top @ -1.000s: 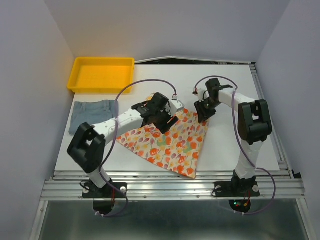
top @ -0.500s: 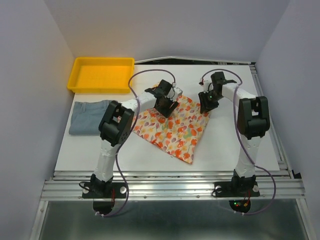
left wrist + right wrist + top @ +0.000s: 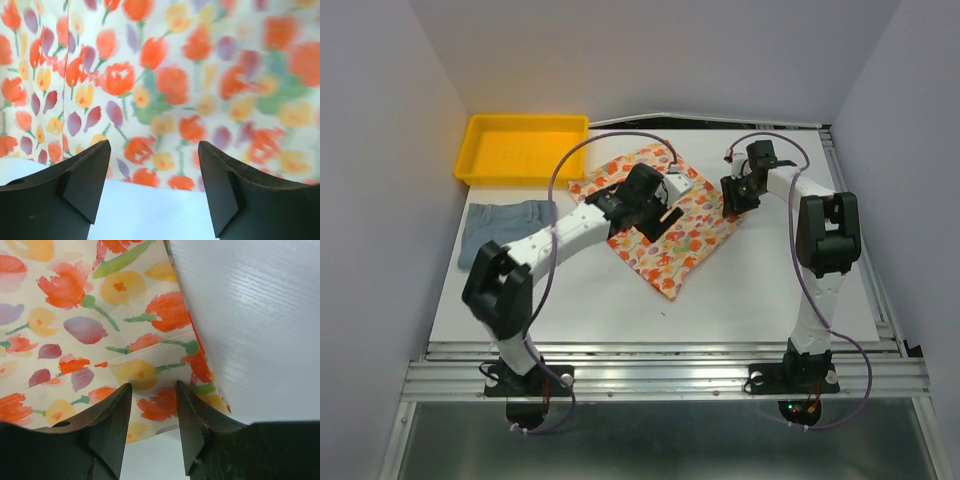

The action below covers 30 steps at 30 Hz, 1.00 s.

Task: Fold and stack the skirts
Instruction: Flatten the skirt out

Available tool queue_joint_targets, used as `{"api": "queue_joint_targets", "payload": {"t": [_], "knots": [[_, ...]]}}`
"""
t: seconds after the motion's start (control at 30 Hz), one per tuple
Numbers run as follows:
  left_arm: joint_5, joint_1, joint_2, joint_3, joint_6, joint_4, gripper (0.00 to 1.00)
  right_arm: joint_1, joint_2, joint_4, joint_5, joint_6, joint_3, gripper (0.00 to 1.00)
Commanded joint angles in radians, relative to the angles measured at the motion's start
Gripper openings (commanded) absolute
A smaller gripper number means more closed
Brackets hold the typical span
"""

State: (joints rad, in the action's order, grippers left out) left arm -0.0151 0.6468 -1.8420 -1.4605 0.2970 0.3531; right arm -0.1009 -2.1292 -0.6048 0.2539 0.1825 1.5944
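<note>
The cream floral skirt (image 3: 665, 225) lies flat in the middle of the table, slanting from back left to front right. My left gripper (image 3: 655, 213) hovers over its middle. In the left wrist view the skirt (image 3: 165, 75) fills the frame, and the left gripper (image 3: 154, 150) is wide open above the cloth, holding nothing. My right gripper (image 3: 733, 196) sits at the skirt's right corner. In the right wrist view that corner (image 3: 160, 405) lies flat between the fingers of the right gripper (image 3: 152, 386), which stand apart. The blue-grey skirt (image 3: 505, 230) lies folded at the left.
A yellow tray (image 3: 525, 148) stands at the back left, just behind the blue-grey skirt. White table (image 3: 790, 270) shows to the right of and in front of the floral skirt. Grey walls close in the sides and back.
The floral skirt has shifted toward the back and now lies spread further up the table. The left jaws have widened and drawn back above the cloth. The right gripper moved slightly backward.
</note>
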Motion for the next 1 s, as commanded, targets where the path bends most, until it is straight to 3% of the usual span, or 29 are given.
{"api": "queue_joint_targets", "payload": {"t": [0.0,0.1,0.37,0.8,0.9,0.93,0.97], "knots": [[0.058,0.181,0.259,0.203,0.005,-0.046,0.83,0.013,-0.075,-0.049,-0.126,0.009,-0.112,0.48],[0.121,0.295,0.305,0.285,-0.077,-0.059,0.85,0.013,-0.061,-0.050,-0.128,0.015,-0.126,0.48],[0.168,0.471,0.211,0.298,-0.208,-0.055,0.85,0.013,-0.058,-0.052,-0.157,0.028,-0.125,0.49],[0.185,0.505,0.026,0.239,-0.239,-0.063,0.73,0.013,-0.071,-0.058,-0.173,0.046,-0.122,0.49],[0.164,0.507,0.001,0.247,-0.205,-0.057,0.54,0.013,-0.074,-0.056,-0.177,0.049,-0.120,0.49],[0.137,0.514,0.009,0.258,-0.170,-0.052,0.37,0.013,-0.075,-0.056,-0.180,0.051,-0.119,0.49],[0.139,0.525,0.019,0.267,-0.151,-0.049,0.28,0.013,-0.075,-0.055,-0.183,0.052,-0.116,0.48]]}}
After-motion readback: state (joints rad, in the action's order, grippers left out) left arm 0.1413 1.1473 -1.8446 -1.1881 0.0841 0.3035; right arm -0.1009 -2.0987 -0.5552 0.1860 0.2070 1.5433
